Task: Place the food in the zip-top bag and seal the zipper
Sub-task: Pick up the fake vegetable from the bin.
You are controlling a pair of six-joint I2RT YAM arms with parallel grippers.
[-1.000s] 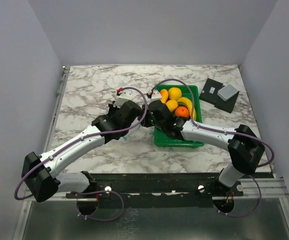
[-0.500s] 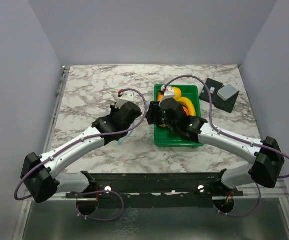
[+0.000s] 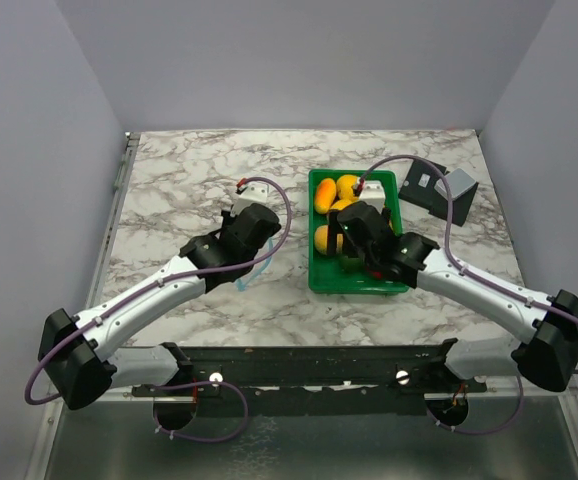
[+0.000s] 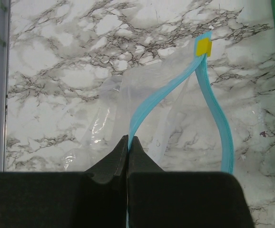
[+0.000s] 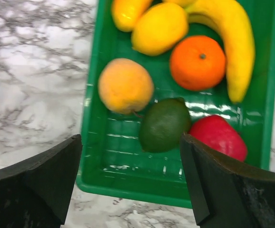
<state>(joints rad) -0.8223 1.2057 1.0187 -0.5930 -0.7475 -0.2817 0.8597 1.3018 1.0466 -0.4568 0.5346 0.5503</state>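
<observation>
In the left wrist view my left gripper (image 4: 128,138) is shut on the light blue zipper (image 4: 168,88) of the clear zip-top bag (image 4: 147,102), holding one side of its mouth up above the marble. A yellow slider (image 4: 203,46) sits at the strip's far end. My right gripper (image 5: 130,137) hangs open over the green tray (image 5: 128,185), nothing between its fingers. The food lies in the tray: a peach-coloured fruit (image 5: 125,85), a dark green one (image 5: 164,124), a red one (image 5: 218,137), an orange (image 5: 197,62), a banana (image 5: 228,38) and a lemon (image 5: 159,27).
The green tray (image 3: 314,280) stands right of the bag, mid-table. At the back right a dark square plate (image 3: 431,195) carries a grey block (image 3: 456,183). Grey walls close in the table on three sides.
My right arm has swung from beside the left gripper to the right, over the tray, and its jaws have opened wide. The left gripper has stayed shut on the zipper.
</observation>
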